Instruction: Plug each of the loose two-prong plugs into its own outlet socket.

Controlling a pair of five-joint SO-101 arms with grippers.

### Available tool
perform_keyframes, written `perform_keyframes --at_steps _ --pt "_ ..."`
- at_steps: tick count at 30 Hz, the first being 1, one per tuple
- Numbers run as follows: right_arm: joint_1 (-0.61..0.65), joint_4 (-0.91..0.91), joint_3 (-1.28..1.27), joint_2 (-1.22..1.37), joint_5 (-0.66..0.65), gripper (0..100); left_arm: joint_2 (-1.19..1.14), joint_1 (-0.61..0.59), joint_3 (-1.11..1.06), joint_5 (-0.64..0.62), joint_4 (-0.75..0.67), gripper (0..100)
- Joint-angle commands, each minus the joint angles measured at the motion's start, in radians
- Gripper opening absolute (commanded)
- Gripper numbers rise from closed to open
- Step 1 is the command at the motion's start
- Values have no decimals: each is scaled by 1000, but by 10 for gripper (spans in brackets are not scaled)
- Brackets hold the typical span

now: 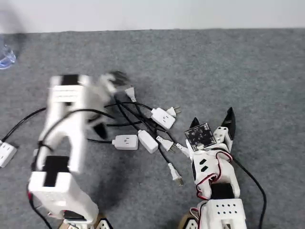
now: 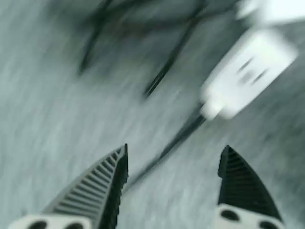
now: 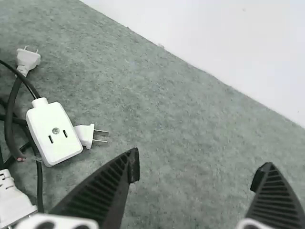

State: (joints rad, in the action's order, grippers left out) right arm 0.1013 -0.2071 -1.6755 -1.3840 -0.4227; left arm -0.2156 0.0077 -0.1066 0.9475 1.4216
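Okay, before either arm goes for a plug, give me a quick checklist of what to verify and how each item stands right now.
1. Right jaws open and empty: ok.
2. Left jaws open and empty: ok.
3. Plug seated in the socket beside it: not ok; it lies loose, prongs pointing away from it.
4. Bare carpet between the right jaws and that plug: ok.
5. Cords free of tangles: not ok; several cross in the middle.
6. Far plug paired with a socket: cannot tell.
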Motion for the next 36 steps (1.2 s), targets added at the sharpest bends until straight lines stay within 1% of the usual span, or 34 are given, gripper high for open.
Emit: perform_keyframes --at_steps 1,5,11,14,19,25,29,36 --pt "-7 22 -15 4 6 372 57 91 -51 -17 -115 290" --pt "-7 22 -15 4 6 372 57 123 -94 -17 -186 290" --pt "-7 22 -15 4 6 372 57 195 -134 -9 -192 290" --pt "-7 22 -15 4 6 372 57 232 -162 44 -193 290" --pt "-5 22 -15 4 6 372 57 218 -168 54 -259 290" --pt "-5 22 -15 4 6 372 41 207 -216 54 -259 290" --pt "5 22 -15 4 6 372 12 206 -265 100 -259 290" --pt "8 19 -15 4 6 372 -31 206 -257 97 -264 290"
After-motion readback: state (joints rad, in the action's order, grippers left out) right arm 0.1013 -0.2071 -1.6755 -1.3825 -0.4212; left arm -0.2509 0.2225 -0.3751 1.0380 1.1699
